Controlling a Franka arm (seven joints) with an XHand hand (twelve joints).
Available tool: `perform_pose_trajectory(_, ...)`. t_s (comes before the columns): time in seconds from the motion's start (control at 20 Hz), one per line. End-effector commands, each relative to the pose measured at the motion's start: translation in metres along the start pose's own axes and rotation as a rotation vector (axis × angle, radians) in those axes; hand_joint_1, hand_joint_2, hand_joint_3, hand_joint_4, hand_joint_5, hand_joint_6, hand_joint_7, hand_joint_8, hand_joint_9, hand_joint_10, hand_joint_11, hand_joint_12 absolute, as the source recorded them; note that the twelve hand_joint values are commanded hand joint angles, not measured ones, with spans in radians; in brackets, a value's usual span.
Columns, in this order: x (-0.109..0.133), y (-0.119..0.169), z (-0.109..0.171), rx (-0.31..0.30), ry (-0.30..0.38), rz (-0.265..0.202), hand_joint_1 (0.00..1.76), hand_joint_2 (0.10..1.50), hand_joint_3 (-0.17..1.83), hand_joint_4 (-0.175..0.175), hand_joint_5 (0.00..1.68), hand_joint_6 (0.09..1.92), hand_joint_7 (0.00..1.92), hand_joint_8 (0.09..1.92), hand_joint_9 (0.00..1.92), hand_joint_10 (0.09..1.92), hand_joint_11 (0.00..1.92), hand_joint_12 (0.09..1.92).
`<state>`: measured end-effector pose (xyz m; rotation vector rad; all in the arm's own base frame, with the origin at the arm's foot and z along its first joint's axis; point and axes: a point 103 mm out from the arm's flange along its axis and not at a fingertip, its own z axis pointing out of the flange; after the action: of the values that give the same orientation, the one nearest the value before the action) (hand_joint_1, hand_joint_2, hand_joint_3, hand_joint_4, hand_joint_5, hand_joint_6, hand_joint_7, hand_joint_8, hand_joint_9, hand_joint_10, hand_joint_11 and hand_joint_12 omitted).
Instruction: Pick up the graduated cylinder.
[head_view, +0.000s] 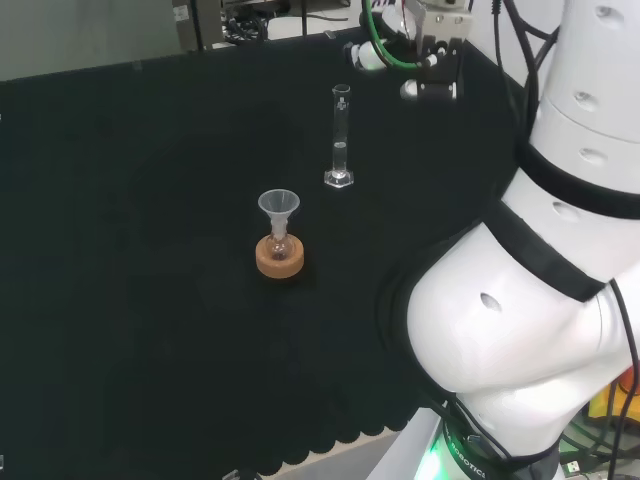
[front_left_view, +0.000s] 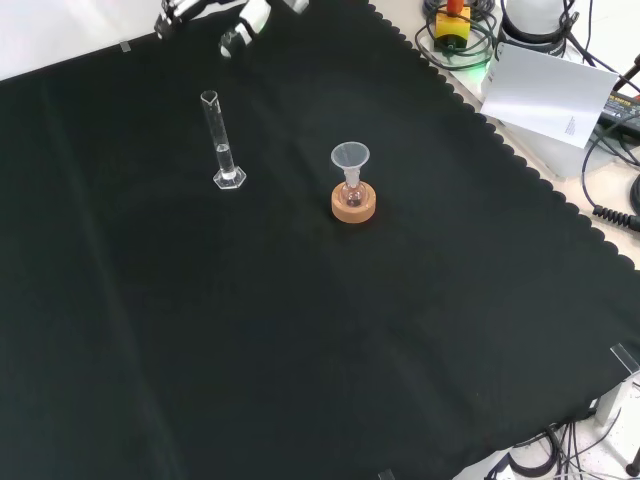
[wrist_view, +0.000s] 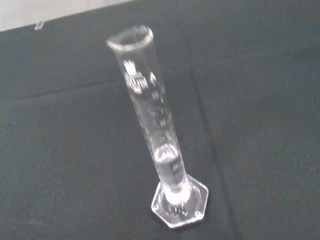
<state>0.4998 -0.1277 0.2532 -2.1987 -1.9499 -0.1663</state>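
The graduated cylinder (head_view: 341, 135) is a tall, thin, clear glass tube on a hexagonal foot. It stands upright on the black cloth (head_view: 130, 250), in the upper left of the front view (front_left_view: 222, 145). A little clear liquid seems to sit in its lower part, as the wrist view shows it up close (wrist_view: 155, 135). The hand (head_view: 430, 60) hovers to the right of and above the cylinder in the head view, apart from it. Its fingers (front_left_view: 245, 25) reach in at the front view's top edge, relaxed and holding nothing.
A small flask with a clear funnel in its neck sits on a cork ring (head_view: 279, 258) nearer the cloth's middle (front_left_view: 353, 203). The arm's white links (head_view: 540, 250) stand at the head view's right. Cables and a white sheet (front_left_view: 545, 95) lie beyond the cloth's scalloped edge.
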Motion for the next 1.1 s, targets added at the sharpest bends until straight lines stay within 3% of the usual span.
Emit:
perform_pose_trajectory(0.05, -0.017, 0.008, 0.037, -0.054, 0.125, -0.068, 0.46, 0.99, 0.26, -0.033, 0.34, 0.09, 0.19, 0.61, 0.37, 0.65, 0.14, 1.39)
perform_pose_trajectory(0.3, -0.021, 0.01, 0.055, -0.042, 0.188, -0.128, 0.51, 0.96, 0.29, -0.032, 0.36, 0.09, 0.25, 0.64, 0.46, 0.62, 0.23, 1.37)
perform_pose_trajectory(0.75, -0.026, 0.018, 0.086, -0.042, 0.31, -0.173, 0.6, 0.92, 0.31, -0.011, 0.32, 0.09, 0.22, 0.62, 0.45, 0.6, 0.24, 1.36)
perform_pose_trajectory(0.9, -0.027, 0.02, 0.094, -0.084, 0.332, -0.182, 0.63, 0.9, 0.32, -0.019, 0.38, 0.09, 0.28, 0.63, 0.49, 0.6, 0.26, 1.36)
perform_pose_trajectory(1.1, -0.028, 0.023, 0.105, -0.118, 0.439, -0.184, 0.72, 0.86, 0.37, -0.027, 0.47, 0.09, 0.39, 0.62, 0.57, 0.57, 0.32, 1.34)
